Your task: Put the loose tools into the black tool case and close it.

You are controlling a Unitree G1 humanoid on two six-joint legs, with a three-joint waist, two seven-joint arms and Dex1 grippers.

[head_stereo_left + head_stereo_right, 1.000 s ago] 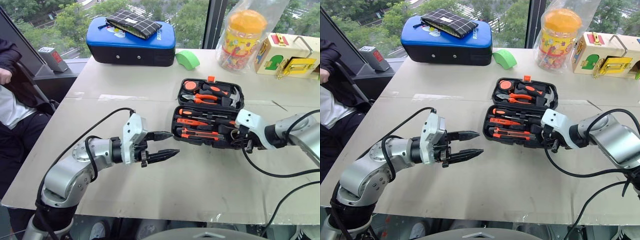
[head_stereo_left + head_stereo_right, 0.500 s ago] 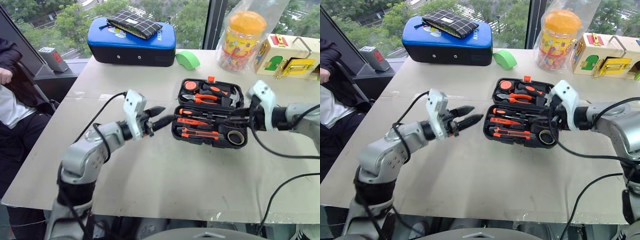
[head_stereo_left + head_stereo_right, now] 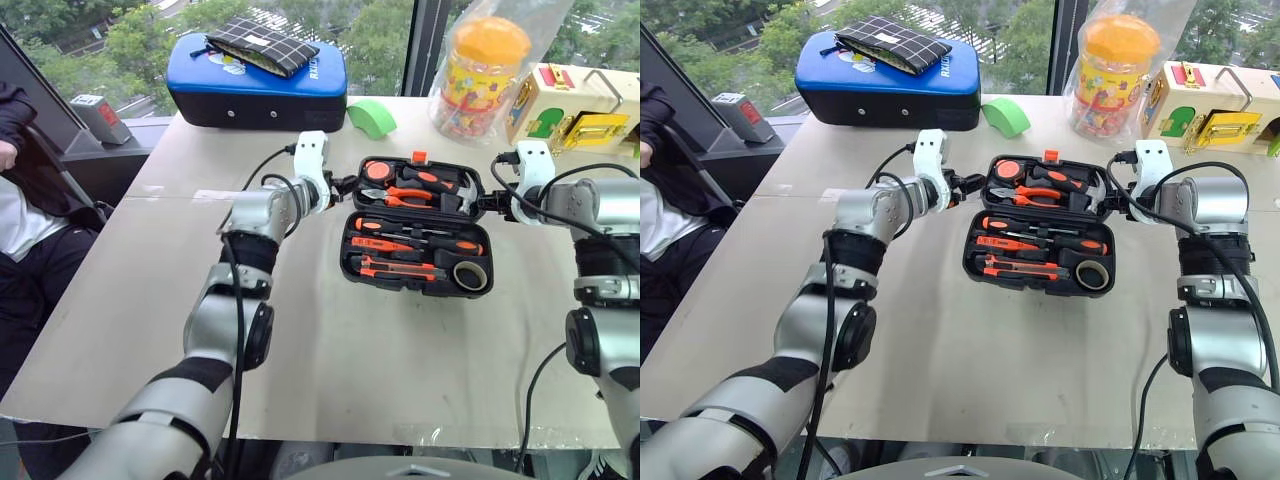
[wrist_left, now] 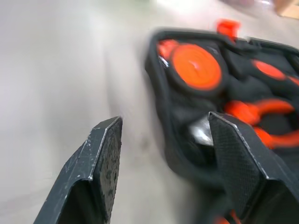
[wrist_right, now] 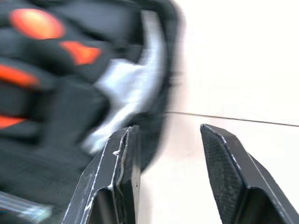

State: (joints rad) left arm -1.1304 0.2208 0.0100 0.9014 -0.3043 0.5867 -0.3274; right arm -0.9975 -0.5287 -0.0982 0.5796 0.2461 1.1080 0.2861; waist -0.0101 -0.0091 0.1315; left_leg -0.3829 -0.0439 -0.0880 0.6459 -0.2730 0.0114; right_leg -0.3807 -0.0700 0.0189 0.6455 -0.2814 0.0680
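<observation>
**Both grippers flanking the open tool case**

Head views: the black tool case is lying open on the pale surface, with its lid half lying on the far side. Taking the case as landmark, the left gripper is sitting at the lid's left edge, and the right gripper is sitting at the lid's right edge; from here both sets of jaws are too small and dark to read, and contact with the case is unclear. In the near half, two black-and-orange screwdrivers, a utility knife and a small tape roll are lying in their slots. A thin orange screwdriver is hard to pick out among them. Beyond the case a blue padded case is resting, and a person's sleeve is cut off at the frame edge, far to the case's left.

Left wrist view: the jaws are standing apart, gripping nothing, one finger over bare surface beside the case, the other overlapping its blurred rim.

Right wrist view: the jaws are standing apart and empty, alongside the case's edge; a steel hammer head is showing, badly smeared.
</observation>
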